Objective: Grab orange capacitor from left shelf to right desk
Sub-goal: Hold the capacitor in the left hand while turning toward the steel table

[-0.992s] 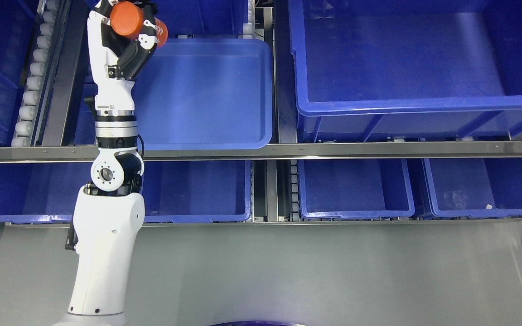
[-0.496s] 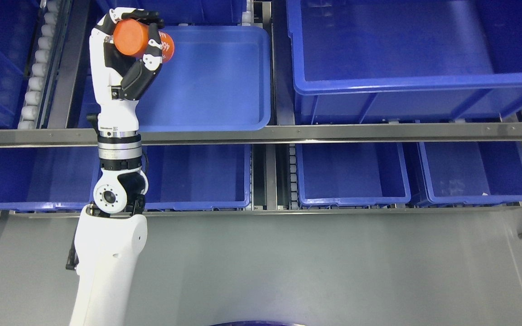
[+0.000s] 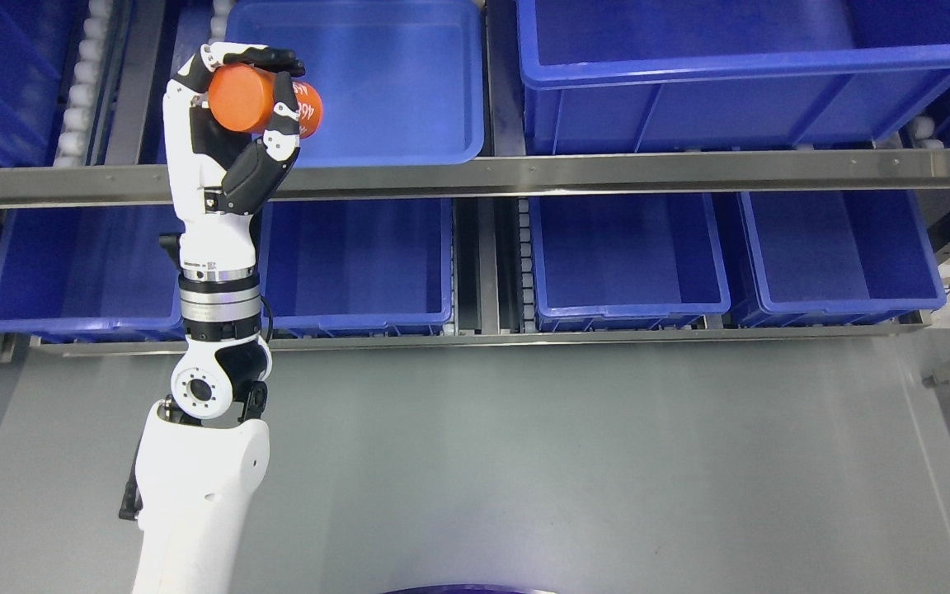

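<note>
Head view: left hand (image 3: 232, 124) grips orange capacitor (image 3: 265, 101), long axis lying sideways

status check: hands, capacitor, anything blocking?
Left hand shut on orange capacitor, held up in front of the shelf rail. Right hand not in view. Nothing blocking the arm; desk not visible.

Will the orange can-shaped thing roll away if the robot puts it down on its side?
Probably yes. The smooth orange cylinder-shaped capacitor has a round flat end and curved sides, so lying down it would likely roll; stood on its end it should stay put. It looks stiff, keeping its shape inside the white and black left hand. Its glossy skin might be a bit slippery.
</note>
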Controlling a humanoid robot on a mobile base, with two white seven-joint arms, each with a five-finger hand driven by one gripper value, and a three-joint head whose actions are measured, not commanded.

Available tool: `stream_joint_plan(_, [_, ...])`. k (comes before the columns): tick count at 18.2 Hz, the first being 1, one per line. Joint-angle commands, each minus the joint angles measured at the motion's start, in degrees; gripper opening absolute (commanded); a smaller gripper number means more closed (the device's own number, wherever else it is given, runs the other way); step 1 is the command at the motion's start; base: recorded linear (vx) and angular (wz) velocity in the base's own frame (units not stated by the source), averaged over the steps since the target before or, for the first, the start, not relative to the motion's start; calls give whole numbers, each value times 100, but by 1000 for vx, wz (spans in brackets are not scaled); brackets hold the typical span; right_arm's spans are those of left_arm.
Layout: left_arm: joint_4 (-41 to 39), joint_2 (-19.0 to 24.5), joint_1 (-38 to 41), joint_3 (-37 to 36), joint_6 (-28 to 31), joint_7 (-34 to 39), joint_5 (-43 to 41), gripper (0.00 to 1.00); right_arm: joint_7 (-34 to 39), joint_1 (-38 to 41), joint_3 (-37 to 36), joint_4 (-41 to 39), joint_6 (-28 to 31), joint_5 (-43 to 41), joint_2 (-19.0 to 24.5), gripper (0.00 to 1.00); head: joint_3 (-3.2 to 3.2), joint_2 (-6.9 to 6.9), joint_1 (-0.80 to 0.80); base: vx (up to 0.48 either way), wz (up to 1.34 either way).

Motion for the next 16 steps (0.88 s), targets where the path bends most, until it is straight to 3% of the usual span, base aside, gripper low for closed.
stream_joint_plan(1, [-219,100,94,-155,-18,-1,7,1,2,9,-97,-100,-3,18,-100,100,0,0,0,-200,99])
stream_joint_plan(8, [-210,100,68,-331,-9,-1,7,1,2,18,-97,-100,-3,18,-100,100,0,-1,0,-184,142])
stream_joint_plan(16, [-210,100,24,-516,0,-1,-2,1,2,18,-97,-100,-3,18,-100,100,0,-1,0,-95,-420])
